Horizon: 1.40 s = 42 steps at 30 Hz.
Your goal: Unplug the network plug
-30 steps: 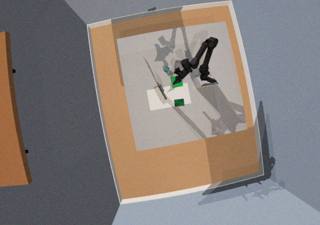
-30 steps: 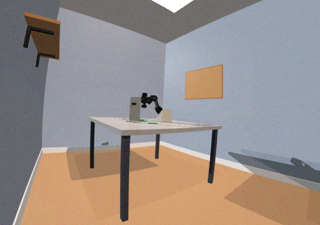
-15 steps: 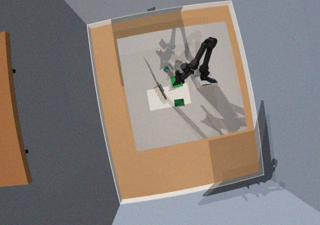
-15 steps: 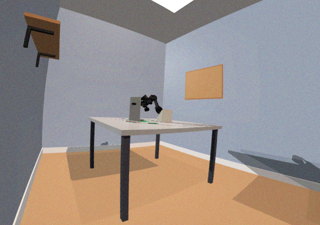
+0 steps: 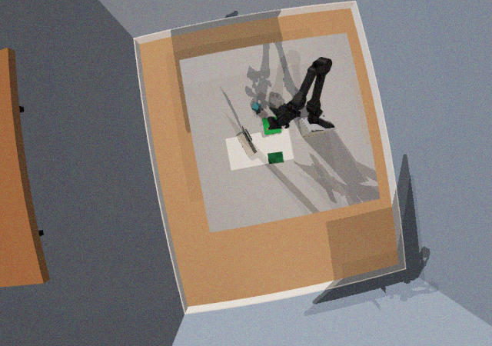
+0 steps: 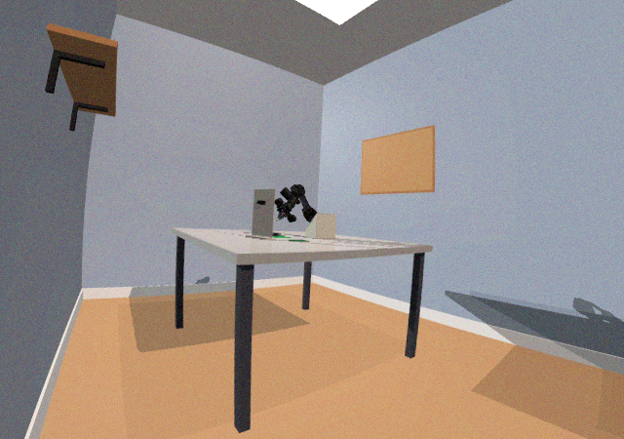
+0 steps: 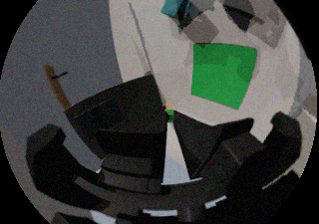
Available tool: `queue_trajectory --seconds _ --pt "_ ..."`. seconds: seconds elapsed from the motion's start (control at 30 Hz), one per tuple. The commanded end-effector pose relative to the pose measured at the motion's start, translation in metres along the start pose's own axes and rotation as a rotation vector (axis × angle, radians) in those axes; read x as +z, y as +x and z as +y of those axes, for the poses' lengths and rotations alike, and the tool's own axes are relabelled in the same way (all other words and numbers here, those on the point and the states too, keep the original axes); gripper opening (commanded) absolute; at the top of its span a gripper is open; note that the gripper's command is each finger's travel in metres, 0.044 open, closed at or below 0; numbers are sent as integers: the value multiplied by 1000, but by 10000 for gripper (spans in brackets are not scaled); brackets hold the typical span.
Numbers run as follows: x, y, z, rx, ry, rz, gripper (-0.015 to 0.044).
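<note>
My gripper (image 5: 273,123) (image 6: 278,219) (image 7: 169,114) is shut on the plug (image 7: 169,112), of which only a small yellow and green bit shows between the fingertips. It holds the plug above the table, away from the panel (image 5: 247,146) (image 6: 262,220) (image 7: 120,102), which stands upright to the left. The panel has a small dark slot (image 6: 260,202) near its top in the exterior view. A bright green square (image 5: 274,131) (image 7: 223,76) lies flat on the table; the gripper partly covers it in the top view. The tab cannot be made out.
A dark green square (image 5: 275,158) (image 6: 298,240) lies on or beside the white sheet (image 5: 234,161) at the panel's foot. A teal block (image 5: 256,106) (image 7: 173,5) stands beyond the bright green square. The arm's pale base block (image 5: 307,130) (image 6: 325,226) is to the right.
</note>
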State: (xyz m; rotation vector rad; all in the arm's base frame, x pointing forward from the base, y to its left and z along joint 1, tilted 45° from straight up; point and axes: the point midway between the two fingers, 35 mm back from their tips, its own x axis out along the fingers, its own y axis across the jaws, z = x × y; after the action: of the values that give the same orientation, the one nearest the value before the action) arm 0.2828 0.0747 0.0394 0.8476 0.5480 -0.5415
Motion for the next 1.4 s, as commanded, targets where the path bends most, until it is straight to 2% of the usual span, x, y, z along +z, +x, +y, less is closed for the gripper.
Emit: queue_trajectory --seconds 0.0,0.33,1.37 --pt "8 0 -18 -70 25 -88 0" --pt "32 -8 -46 -163 67 -309 0" --pt "35 13 -63 -170 70 -307 0"
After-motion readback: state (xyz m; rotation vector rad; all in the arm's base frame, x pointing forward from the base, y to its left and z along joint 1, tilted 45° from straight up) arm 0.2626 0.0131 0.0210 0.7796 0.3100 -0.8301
